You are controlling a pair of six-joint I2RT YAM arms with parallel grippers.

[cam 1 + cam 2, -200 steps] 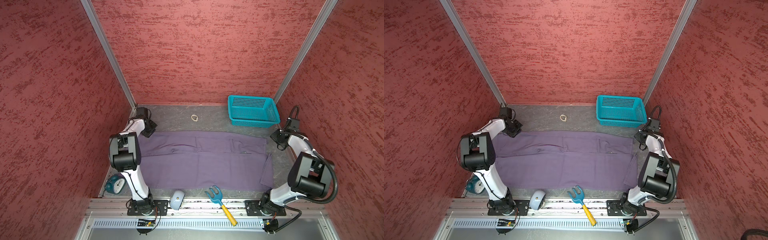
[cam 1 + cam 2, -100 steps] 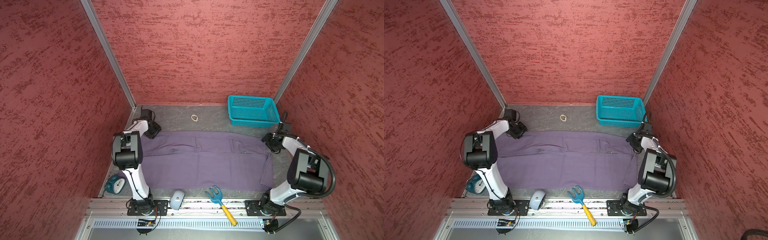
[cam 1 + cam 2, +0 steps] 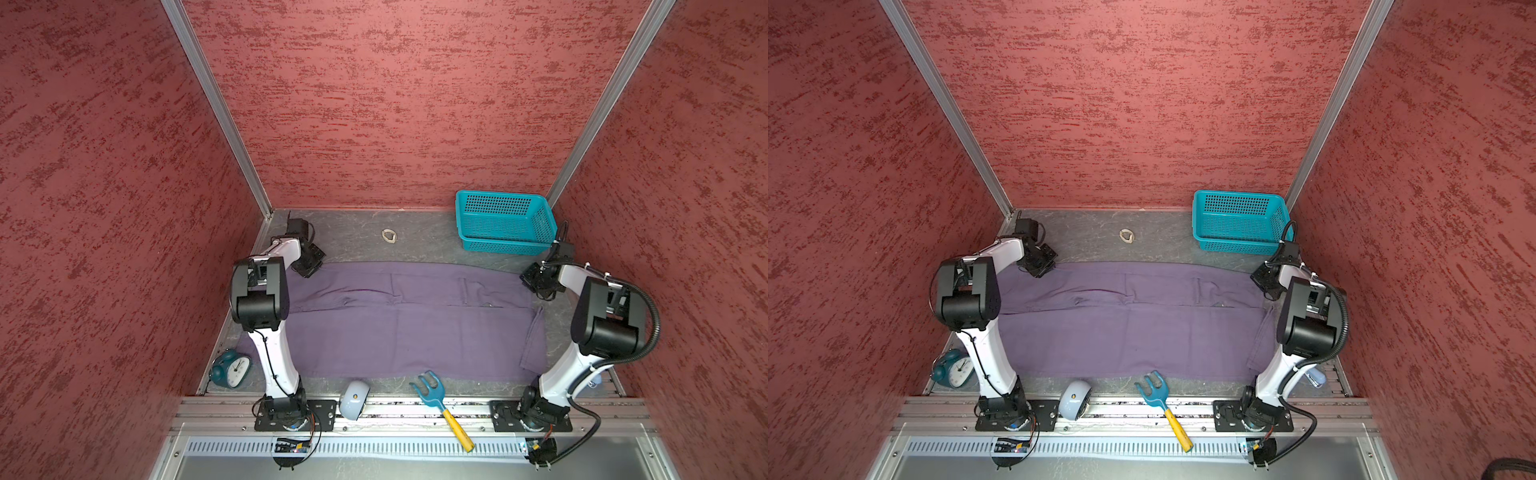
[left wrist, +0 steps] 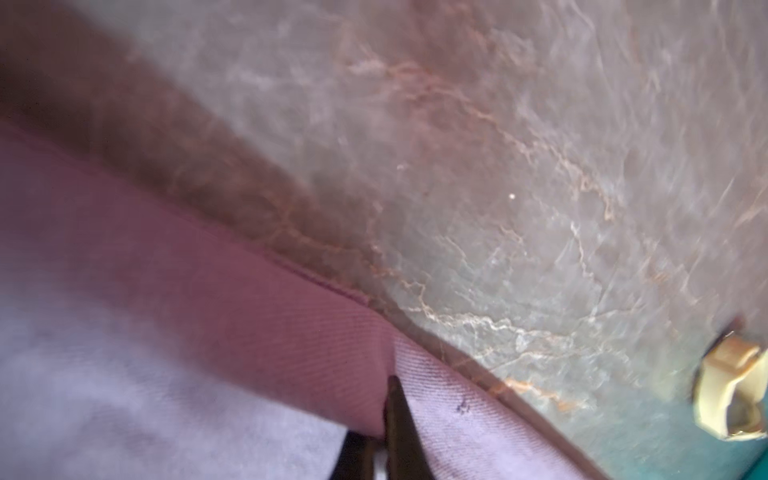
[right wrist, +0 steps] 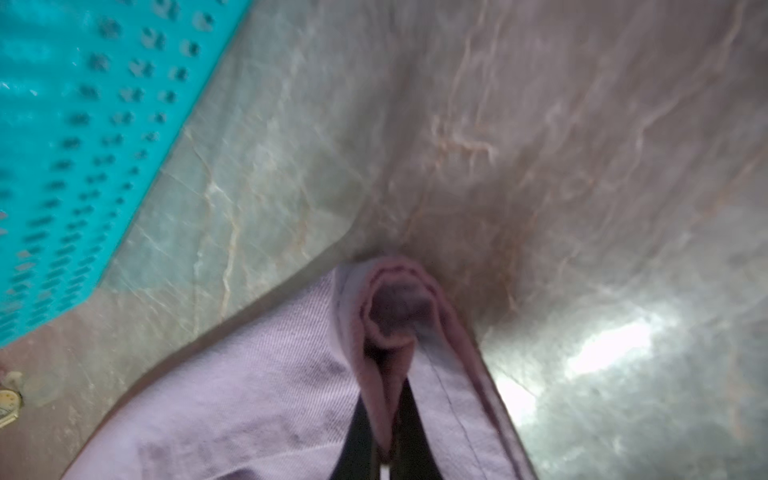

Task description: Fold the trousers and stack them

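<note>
Trousers: the trousers lie spread flat over the middle of the counter. They reach nearly from its left edge to its right edge, with the two legs side by side, one far and one near.
Right end: a narrow flap of cloth is turned over by the counter's right edge. A gap between the legs nearby suggests this is the leg end.
Left hand: the left hand is at the far-left corner of the cloth. In its wrist view the left hand is closed tight, with a fold of the hem pinched between the fingers.
Right hand: the right hand is at the far-right corner. In its wrist view the right hand is clamped on a bunched roll of the edge.
Handling: the cloth looks light, soft and limp, with a fine twill. It should sag between the two grips and drag on the counter rather than hold a shape.
Where to hold: the hemmed edges and corners are best, because doubled cloth gives the fingers more to bite. The two far corners already held suit carrying the far leg over the near one.
Risk: the pinches are thin and could slip, or catch one layer only. Uneven travel of the two hands would skew the fold.
Nearby: a teal basket stands in the far-right corner, apart from the cloth. A blue rake lies at the near edge, just beside the hem.
</note>
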